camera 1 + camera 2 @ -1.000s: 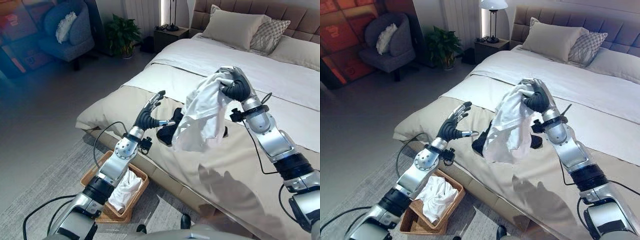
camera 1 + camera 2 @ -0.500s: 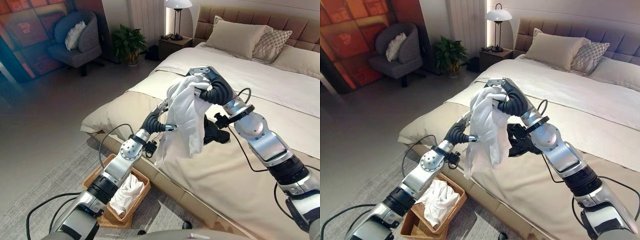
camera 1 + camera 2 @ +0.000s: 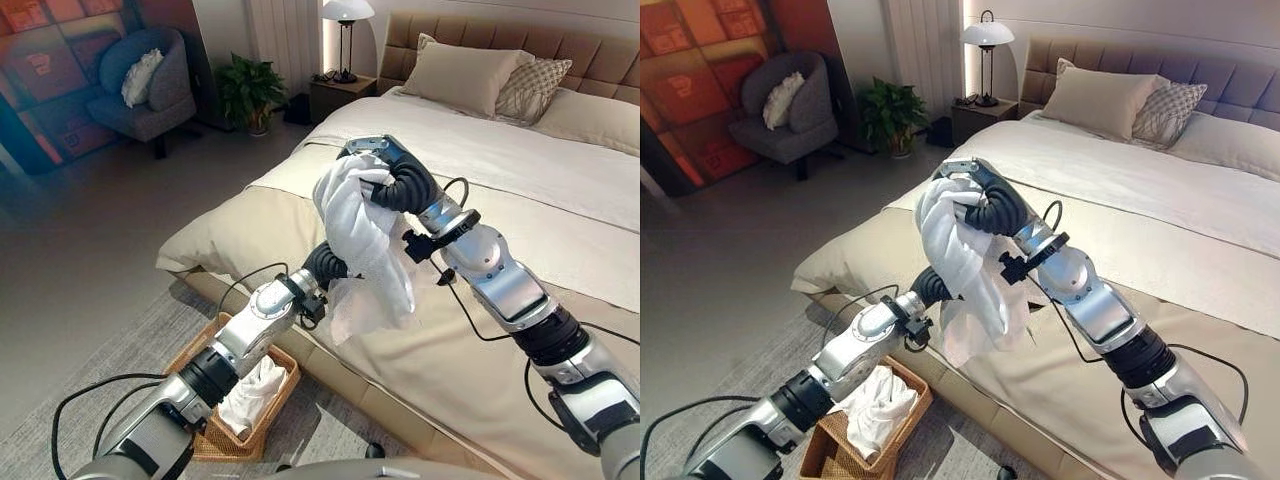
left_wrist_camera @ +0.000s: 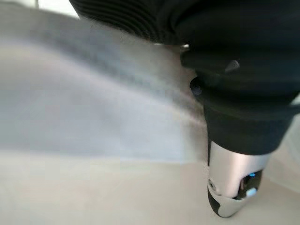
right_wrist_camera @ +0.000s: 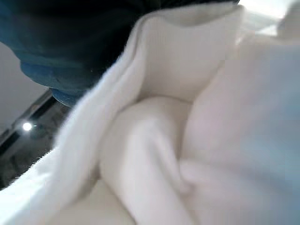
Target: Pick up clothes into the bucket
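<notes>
Over the bed (image 3: 520, 330) edge, the white shirt (image 3: 362, 240) has been carried basketward (image 3: 200, 420), clamped in the right robot hand (image 3: 385, 175) (left robot hand (image 3: 325, 265) hidden behind it, state unclear).

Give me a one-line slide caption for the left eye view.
Right hand lifts a white garment over the bed's edge, left hand behind the cloth, wicker basket on the floor below.

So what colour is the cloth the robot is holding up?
White. The cloth in the right hand shows best in the left eye view.
</notes>
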Motion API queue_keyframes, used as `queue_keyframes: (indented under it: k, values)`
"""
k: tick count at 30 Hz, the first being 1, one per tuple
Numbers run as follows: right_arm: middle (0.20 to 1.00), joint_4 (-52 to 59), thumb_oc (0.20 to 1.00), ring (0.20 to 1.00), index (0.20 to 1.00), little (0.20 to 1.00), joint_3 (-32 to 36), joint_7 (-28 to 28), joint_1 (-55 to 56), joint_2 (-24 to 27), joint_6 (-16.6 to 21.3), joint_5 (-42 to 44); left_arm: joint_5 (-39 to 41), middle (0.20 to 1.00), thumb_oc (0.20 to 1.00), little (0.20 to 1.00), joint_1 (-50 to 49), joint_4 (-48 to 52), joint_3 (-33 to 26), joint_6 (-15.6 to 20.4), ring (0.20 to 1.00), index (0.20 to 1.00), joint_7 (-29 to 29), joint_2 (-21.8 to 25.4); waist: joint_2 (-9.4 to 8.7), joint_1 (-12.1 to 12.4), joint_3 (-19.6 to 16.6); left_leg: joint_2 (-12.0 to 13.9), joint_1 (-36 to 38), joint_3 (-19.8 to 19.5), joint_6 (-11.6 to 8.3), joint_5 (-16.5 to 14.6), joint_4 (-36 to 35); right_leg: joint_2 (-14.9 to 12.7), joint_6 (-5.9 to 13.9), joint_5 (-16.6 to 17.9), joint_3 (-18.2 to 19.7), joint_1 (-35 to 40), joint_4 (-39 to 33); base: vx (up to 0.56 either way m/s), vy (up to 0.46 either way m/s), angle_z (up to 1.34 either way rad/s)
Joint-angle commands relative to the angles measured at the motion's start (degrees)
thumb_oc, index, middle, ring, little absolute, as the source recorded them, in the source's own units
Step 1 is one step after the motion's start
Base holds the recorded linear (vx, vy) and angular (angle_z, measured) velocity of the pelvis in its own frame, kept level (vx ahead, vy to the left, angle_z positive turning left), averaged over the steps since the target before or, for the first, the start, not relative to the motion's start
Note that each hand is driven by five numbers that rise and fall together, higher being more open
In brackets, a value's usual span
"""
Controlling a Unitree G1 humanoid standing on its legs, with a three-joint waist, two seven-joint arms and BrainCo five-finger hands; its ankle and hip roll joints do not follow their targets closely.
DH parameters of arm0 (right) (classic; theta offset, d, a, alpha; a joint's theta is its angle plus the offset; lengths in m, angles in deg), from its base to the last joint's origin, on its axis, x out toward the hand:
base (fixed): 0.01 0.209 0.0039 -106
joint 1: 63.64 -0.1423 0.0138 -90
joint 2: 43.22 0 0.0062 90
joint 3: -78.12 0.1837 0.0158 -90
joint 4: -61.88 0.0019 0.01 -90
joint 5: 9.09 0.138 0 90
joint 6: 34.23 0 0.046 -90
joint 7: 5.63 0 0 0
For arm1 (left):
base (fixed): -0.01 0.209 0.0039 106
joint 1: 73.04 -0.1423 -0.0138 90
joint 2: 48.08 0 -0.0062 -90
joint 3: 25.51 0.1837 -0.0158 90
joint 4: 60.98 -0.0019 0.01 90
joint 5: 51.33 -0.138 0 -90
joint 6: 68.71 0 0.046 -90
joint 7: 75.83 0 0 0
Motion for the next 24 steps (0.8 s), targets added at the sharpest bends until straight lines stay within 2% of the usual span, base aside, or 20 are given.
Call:
queue_keyframes:
  k: [1,3,4,5,6,9,10,11,12,17,24]
  values:
    - [0.2,5.0,0.2,0.2,0.2,0.2,0.7,0.2,-5.9,-1.7,3.7,3.6,6.4,1.0,1.0,1.0,3.9,-3.9,2.0,0.0,1.0,1.0,-3.2,-2.3,-2.26,-1.0,-1.4,-2.8,-0.1,0.2,1.43,-4.8,3.2,-3.9,4.1,-4.2,-1.5,2.2,4.1,0.0,0.019,-0.07]
    - [0.2,5.2,0.2,0.2,0.2,0.2,0.8,0.7,-5.0,-2.1,3.6,3.6,9.0,1.0,1.0,1.0,2.7,-3.6,1.8,-0.7,1.0,1.0,-4.3,-3.0,-2.3,-1.1,-1.4,-2.9,-0.2,0.4,1.51,-4.8,3.2,-4.0,4.13,-4.1,-1.3,2.0,4.1,0.0,0.0,0.0]
    - [0.2,5.2,0.2,0.2,0.2,0.2,0.9,0.8,-4.6,-2.2,3.6,3.4,9.8,0.539,0.539,0.539,2.2,-3.5,1.4,-1.0,0.539,0.539,-4.7,-3.3,-2.33,-1.2,-1.4,-2.9,-0.2,0.5,1.53,-4.8,3.2,-4.0,4.17,-4.1,-1.3,1.9,4.0,0.0,0.0,0.0]
    - [0.2,5.3,0.2,0.2,0.2,0.2,1.1,0.9,-4.4,-2.4,3.6,3.2,10.3,0.457,0.457,0.457,1.6,-4.0,1.0,-1.2,0.457,0.457,-4.6,-3.8,-2.37,-1.2,-1.4,-3.0,-0.3,0.5,1.57,-4.8,3.2,-4.1,4.17,-4.0,-1.2,1.8,4.0,0.0,0.0,0.0]
    - [0.2,5.3,0.2,0.2,0.2,0.2,1.4,0.9,-3.8,-2.5,3.6,2.9,10.3,0.2,0.2,0.2,0.9,-4.4,0.6,-0.9,0.2,0.2,-4.6,-4.2,-2.42,-1.2,-1.3,-3.0,-0.3,0.5,1.59,-4.7,3.1,-4.1,4.17,-4.0,-1.2,1.8,4.0,0.0,0.0,0.0]
    - [0.2,5.4,0.2,0.2,0.2,0.2,2.2,1.0,-2.3,-3.0,3.6,2.4,10.5,0.2,0.2,0.2,-0.3,-4.9,-0.8,-0.7,0.2,0.2,-4.5,-5.1,-2.55,-1.1,-1.2,-3.1,-0.4,0.5,1.69,-4.7,3.1,-4.3,4.22,-3.9,-1.2,1.8,4.0,0.0,0.0,0.0]
    - [0.285,5.5,0.285,0.285,0.285,0.285,2.2,1.0,-2.2,-3.0,3.5,2.4,10.5,0.2,0.2,0.2,-0.3,-4.9,-0.8,-0.7,0.2,0.2,-4.5,-5.1,-2.55,-1.1,-1.2,-3.1,-0.4,0.5,1.69,-4.7,3.1,-4.3,4.23,-3.9,-1.2,1.8,4.0,0.0,0.0,0.0]
    - [0.467,5.4,0.467,0.467,0.467,0.467,2.6,1.0,-1.6,-3.2,3.5,2.0,10.7,0.2,0.2,0.2,-1.0,-5.0,-1.4,-0.5,0.2,0.2,-4.3,-5.4,-2.56,-1.1,-1.2,-3.1,-0.5,0.4,1.76,-4.7,3.1,-4.3,4.23,-3.9,-1.2,1.7,4.0,0.0,0.0,0.0]
    - [1.0,5.7,1.0,1.0,1.0,1.0,3.4,0.8,-0.3,-3.6,3.4,1.1,10.6,0.2,0.2,0.2,-2.1,-5.4,-2.8,-0.4,0.2,0.2,-3.9,-6.1,-2.59,-1.0,-1.1,-3.2,-0.5,0.4,1.82,-4.7,3.0,-4.4,4.25,-3.9,-1.3,1.7,3.9,0.0,0.0,0.0]
    - [1.0,5.6,1.0,1.0,1.0,1.0,5.7,0.1,2.3,-4.3,3.3,-0.4,9.7,0.2,0.2,0.2,-4.4,-5.8,-5.9,0.5,0.2,0.2,-2.7,-6.8,-2.78,-0.7,-1.0,-3.4,-0.7,0.1,1.98,-4.8,3.1,-4.5,4.23,-3.8,-1.4,1.6,3.9,0.0,0.0,0.0]
    - [1.0,1.6,1.0,1.0,1.0,1.0,13.9,-3.1,11.0,-4.9,2.9,-3.8,8.5,0.2,0.2,0.2,-10.2,-5.9,-14.8,2.3,0.2,0.2,-0.7,-5.8,-3.07,-0.1,-0.6,-3.6,-1.1,-0.1,2.23,-4.9,3.2,-4.7,4.27,-3.9,-1.5,1.5,4.0,0.0,0.0,0.0]
